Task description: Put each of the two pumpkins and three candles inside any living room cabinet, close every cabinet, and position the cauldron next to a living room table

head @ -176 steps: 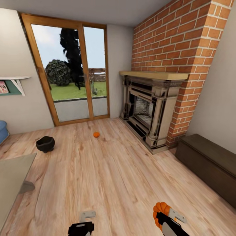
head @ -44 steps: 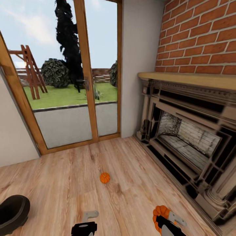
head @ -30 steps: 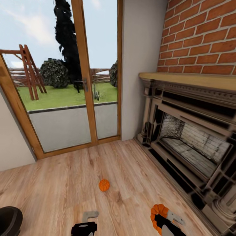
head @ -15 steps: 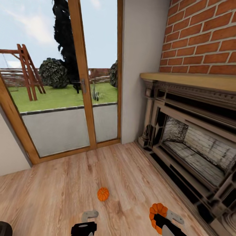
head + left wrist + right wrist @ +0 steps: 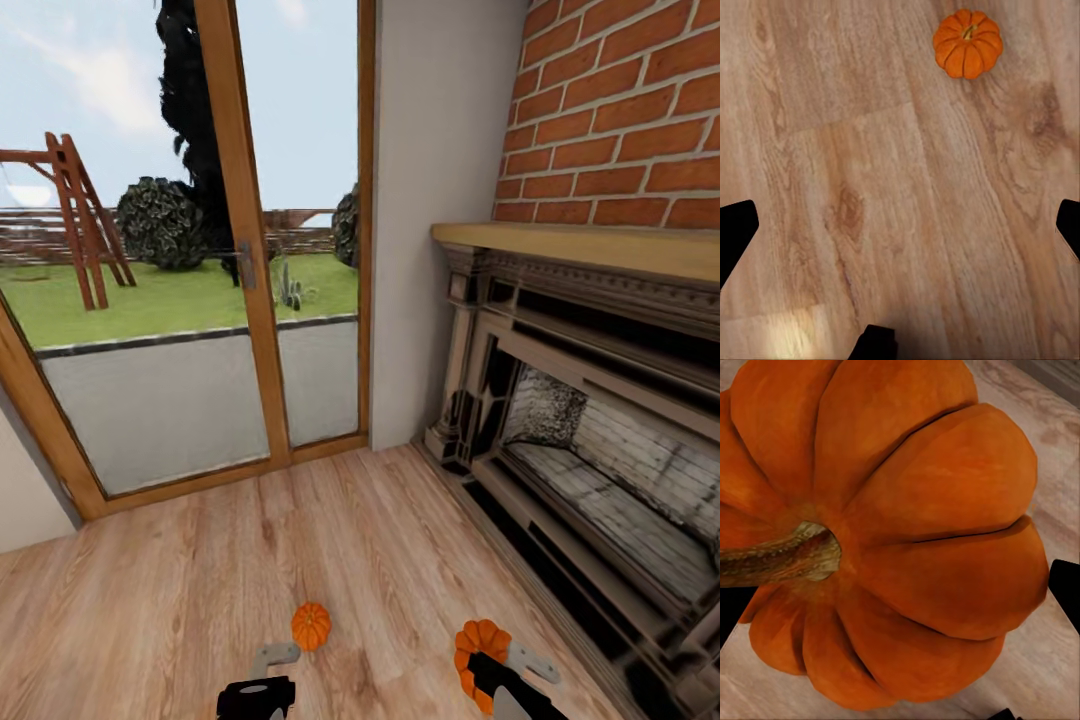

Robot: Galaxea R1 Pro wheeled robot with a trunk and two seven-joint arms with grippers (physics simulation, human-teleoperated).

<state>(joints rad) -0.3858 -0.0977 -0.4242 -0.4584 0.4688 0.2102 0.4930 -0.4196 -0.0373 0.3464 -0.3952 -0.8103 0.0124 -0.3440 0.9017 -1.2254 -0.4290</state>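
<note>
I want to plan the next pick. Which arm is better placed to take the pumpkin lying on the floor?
The left. The left gripper is open and empty, close to the floor pumpkin. The right gripper is shut on the other pumpkin.

at the bottom of the head view the left gripper (image 5: 268, 665) shows as a glossy black block with a rounded top edge that catches pale highlights, and from it rises one light grey, flat finger with a rounded tip and a small dark hole near its end. the right gripper (image 5: 492, 655) has the same make: a black, shiny body with a white streak of reflection along its length, and a light grey flat finger with a small dark hole in it. in the left wrist view the fingertips (image 5: 736, 232) appear as plain matte black wedges at the frame edges, with no markings.
</note>
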